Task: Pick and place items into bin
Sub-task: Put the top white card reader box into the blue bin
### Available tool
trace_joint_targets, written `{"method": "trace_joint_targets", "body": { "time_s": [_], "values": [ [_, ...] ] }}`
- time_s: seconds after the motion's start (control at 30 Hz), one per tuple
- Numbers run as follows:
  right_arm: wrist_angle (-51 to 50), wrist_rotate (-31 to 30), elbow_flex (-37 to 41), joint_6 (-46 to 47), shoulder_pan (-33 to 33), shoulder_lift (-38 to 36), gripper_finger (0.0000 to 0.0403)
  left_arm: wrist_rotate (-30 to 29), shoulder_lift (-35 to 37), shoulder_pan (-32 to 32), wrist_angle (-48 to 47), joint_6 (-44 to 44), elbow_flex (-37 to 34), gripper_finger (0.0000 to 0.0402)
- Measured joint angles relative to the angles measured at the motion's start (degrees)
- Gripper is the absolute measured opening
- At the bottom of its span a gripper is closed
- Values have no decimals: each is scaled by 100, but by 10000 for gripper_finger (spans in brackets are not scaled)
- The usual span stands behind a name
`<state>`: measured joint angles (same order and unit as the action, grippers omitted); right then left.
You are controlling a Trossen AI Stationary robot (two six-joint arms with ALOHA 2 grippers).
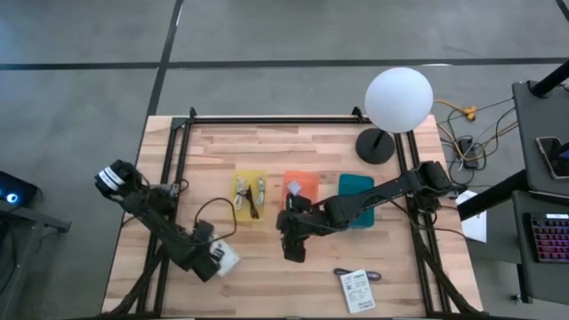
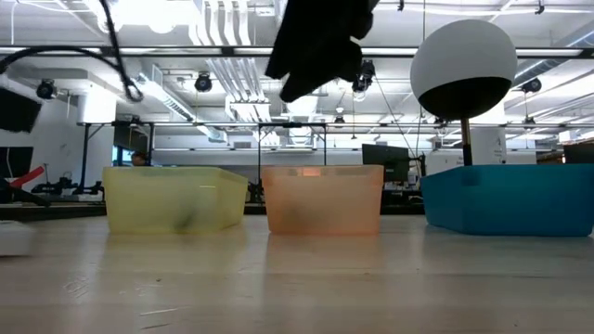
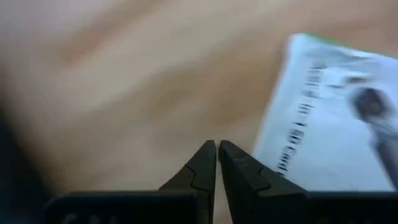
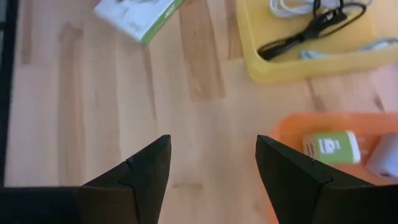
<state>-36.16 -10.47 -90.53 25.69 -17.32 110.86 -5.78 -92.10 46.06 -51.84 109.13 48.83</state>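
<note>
A white printed packet (image 1: 229, 258) lies flat on the wood near the table's near-left part. My left gripper (image 1: 213, 263) is shut and low over the table right beside the packet's edge (image 3: 273, 143). My right gripper (image 1: 292, 251) is open and empty, raised above bare wood just near of the orange bin (image 1: 300, 188); its wrist view shows the same packet (image 4: 137, 15) farther off. A second white card (image 1: 357, 289) lies flat near the near edge, with a thin dark cable loop (image 1: 341, 273) beside it. My left gripper has its shut fingers (image 3: 239, 168) right next to the white packet's edge (image 3: 273, 143), already low over the table. I cannot tell whether the outer side of a finger touches the packet. The packet lies flat on the table.
Three bins stand in a row mid-table: yellow (image 1: 250, 194) with cables (image 4: 311, 25) inside, orange with a white-and-green item (image 4: 329, 148), teal (image 1: 356, 197). A white globe lamp (image 1: 399, 98) stands at the far right. Black frame rails (image 1: 173, 169) run along both sides.
</note>
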Motion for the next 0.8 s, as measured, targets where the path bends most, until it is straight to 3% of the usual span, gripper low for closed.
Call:
{"method": "trace_joint_targets", "body": {
  "time_s": [0.2,0.37,0.6,0.7,0.8],
  "values": [
    [-626,3,1,0,0,-1,219,-1038,30,-28,1748,-458,104,11],
    [-968,22,1,29,-104,-1,219,-2057,-43,-31,2327,-580,88,11],
    [-1075,112,83,102,-342,-9,219,-1596,78,-20,2305,-1351,110,11],
    [-962,782,224,497,-372,69,219,-1455,73,-20,2498,-1596,106,11],
    [-668,1589,271,1123,-348,392,219,-1417,75,5,3292,-2512,110,11]
  ]
}}
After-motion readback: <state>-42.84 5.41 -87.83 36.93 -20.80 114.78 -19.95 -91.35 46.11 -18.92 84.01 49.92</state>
